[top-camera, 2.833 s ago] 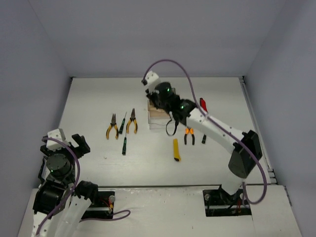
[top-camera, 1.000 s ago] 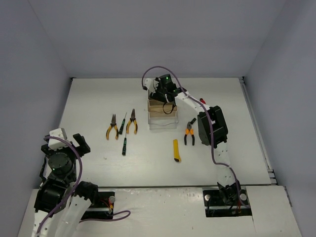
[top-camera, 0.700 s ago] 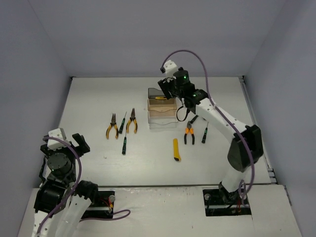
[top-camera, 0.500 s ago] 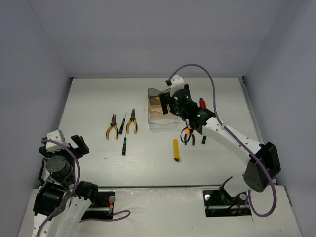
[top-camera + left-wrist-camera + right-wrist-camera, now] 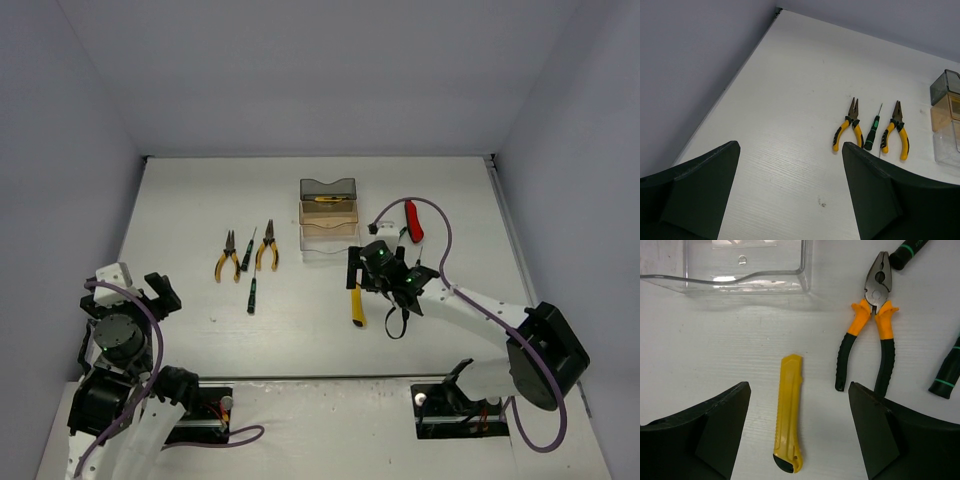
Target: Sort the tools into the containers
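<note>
While the right hand point(image 5: 798, 390) hangs low over the counter point(image 5: 700, 350), fingers apart and gripping nothing, a yellow knife point(image 5: 789, 415) lies flat straight below the gap. Orange pliers point(image 5: 872, 320) lie just right of the knife, with two screwdrivers point(image 5: 945, 372) farther right. The clear bin point(image 5: 740, 275) stands just beyond. From above, the grey bin point(image 5: 328, 187), amber bin point(image 5: 330, 213) and clear bin run in a row, grey farthest; something yellow shows where grey meets amber. A red cutter point(image 5: 413, 218) lies right of them. The left hand point(image 5: 790, 150), fingers wide apart and empty, is raised at the near left. Ahead of it lie two yellow pliers point(image 5: 850, 127), a screwdriver point(image 5: 872, 131) between them.
</note>
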You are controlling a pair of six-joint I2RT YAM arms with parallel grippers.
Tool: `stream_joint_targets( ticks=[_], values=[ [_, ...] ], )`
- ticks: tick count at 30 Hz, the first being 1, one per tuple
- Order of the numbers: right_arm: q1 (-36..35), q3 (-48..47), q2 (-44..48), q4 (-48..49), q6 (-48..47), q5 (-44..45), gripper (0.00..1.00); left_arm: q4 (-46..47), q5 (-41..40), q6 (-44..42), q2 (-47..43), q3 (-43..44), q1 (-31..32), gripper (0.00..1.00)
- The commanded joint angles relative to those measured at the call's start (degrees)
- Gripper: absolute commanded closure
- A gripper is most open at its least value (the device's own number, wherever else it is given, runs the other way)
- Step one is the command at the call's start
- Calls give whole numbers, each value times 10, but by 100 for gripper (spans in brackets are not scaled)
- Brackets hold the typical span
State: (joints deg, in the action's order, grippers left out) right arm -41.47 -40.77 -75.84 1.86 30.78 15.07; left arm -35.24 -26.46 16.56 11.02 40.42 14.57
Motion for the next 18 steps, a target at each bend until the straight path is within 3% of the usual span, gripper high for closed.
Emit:
stream_joint_targets(
  ticks=[1,18],
  values=[
    [-13,18,2,25,48,14,25,30,-1,0,24,11,1,19],
    [-63,39,-113,35,98,27,43,30,-1,-2,22,10,1,19]
  ],
)
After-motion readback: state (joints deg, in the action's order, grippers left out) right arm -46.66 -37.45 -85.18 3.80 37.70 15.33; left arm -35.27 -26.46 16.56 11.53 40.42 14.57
